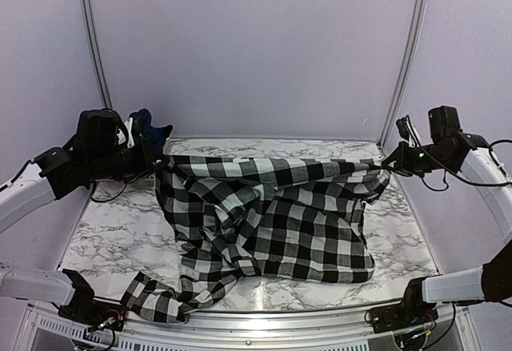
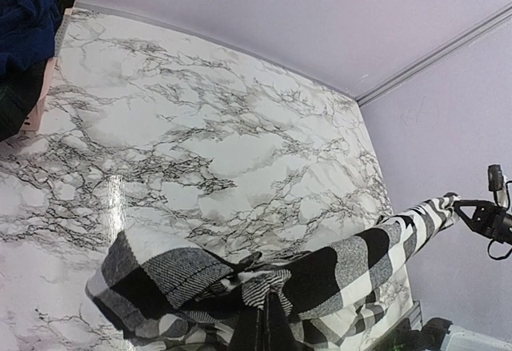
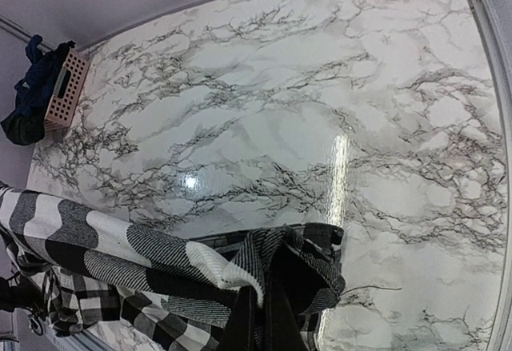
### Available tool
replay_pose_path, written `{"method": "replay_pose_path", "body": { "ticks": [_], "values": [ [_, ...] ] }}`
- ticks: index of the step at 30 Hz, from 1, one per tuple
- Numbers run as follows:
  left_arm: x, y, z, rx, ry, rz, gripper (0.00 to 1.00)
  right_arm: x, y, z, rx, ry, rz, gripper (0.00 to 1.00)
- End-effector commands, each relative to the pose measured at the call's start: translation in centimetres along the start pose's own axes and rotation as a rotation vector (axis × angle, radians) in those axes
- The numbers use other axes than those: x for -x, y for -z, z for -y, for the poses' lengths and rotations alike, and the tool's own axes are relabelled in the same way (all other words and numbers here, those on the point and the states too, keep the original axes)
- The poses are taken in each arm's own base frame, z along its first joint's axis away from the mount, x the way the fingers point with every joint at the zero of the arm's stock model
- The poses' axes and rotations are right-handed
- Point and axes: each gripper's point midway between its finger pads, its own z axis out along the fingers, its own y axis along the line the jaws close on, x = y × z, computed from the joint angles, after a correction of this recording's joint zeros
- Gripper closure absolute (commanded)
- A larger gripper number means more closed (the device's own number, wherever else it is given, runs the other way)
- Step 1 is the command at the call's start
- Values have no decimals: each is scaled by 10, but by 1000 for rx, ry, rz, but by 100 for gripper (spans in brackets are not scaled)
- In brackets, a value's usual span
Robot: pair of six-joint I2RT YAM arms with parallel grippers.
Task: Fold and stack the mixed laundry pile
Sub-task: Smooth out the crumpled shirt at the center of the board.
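The black-and-white check shirt (image 1: pixel 272 223) hangs stretched between my two grippers above the marble table, its lower part and a sleeve (image 1: pixel 156 299) trailing to the front edge. My left gripper (image 1: pixel 156 161) is shut on its left top corner (image 2: pixel 268 287). My right gripper (image 1: pixel 387 161) is shut on its right top corner (image 3: pixel 272 275). The navy blue T-shirt (image 1: pixel 148 127) lies in a basket at the far left, also showing in the left wrist view (image 2: pixel 28 11) and the right wrist view (image 3: pixel 32 87). The green-and-navy plaid garment is not in view.
A pink perforated basket (image 3: pixel 66 87) stands at the far left corner against the wall. The marble table (image 1: pixel 104 231) is bounded by white walls at the back and sides, with a metal rail (image 1: pixel 264 327) along the front edge.
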Motion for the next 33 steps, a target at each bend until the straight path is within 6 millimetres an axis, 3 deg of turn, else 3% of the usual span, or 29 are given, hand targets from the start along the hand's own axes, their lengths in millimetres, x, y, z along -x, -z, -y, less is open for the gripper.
{"method": "replay_pose_path", "body": {
  "ticks": [1, 4, 6, 7, 9, 10, 11, 12, 13, 14, 15, 16, 18, 19, 22, 23, 27, 30, 33],
  "values": [
    [24, -2, -3, 65, -35, 53, 100, 27, 10, 6, -62, 30, 67, 100],
    [51, -23, -5, 116, -82, 87, 100, 54, -11, 14, -63, 28, 86, 100],
    [82, -43, -12, 174, -95, 148, 100, 83, -33, 23, -74, 21, 114, 100],
    [100, -53, -21, 222, -85, 184, 100, 107, -43, 25, -70, 24, 144, 100],
    [127, -85, -48, 315, -42, 217, 100, 144, -80, 36, -57, 19, 154, 97],
    [138, -101, -58, 337, -30, 214, 96, 156, -112, 47, -48, 3, 111, 85],
    [138, -126, -70, 346, -30, 172, 79, 167, -128, 51, -41, -6, 77, 68],
    [143, -136, -70, 338, -41, 154, 61, 179, -138, 54, -49, -10, 58, 56],
    [148, -140, -66, 327, -52, 145, 42, 182, -141, 54, -65, -17, 21, 46],
    [151, -139, -61, 313, -61, 143, 28, 188, -140, 52, -79, -3, 16, 30],
    [150, -137, -58, 303, -71, 138, 19, 191, -135, 49, -100, 16, 21, 16],
    [148, -132, -56, 299, -86, 135, 13, 189, -130, 43, -110, 33, 29, 9],
    [125, -129, -62, 299, -120, 81, 12, 172, -122, 32, -74, 29, 37, 8],
    [109, -128, -66, 293, -129, 43, 12, 156, -121, 10, -22, 41, 35, 9],
    [53, -126, -69, 235, -154, -100, 18, 96, -121, -26, 64, 50, -38, 12],
    [33, -126, -70, 221, -160, -146, 20, 65, -127, -33, 79, 42, -98, 12],
    [-33, -129, -66, 180, -195, -288, 28, -8, -124, -64, 145, 28, -190, 16],
    [-62, -142, -60, 150, -202, -353, 27, -50, -123, -71, 166, 10, -242, 18],
    [-70, -162, -53, 104, -170, -365, 26, -83, -126, -76, 192, -15, -293, 21]
  ]
}}
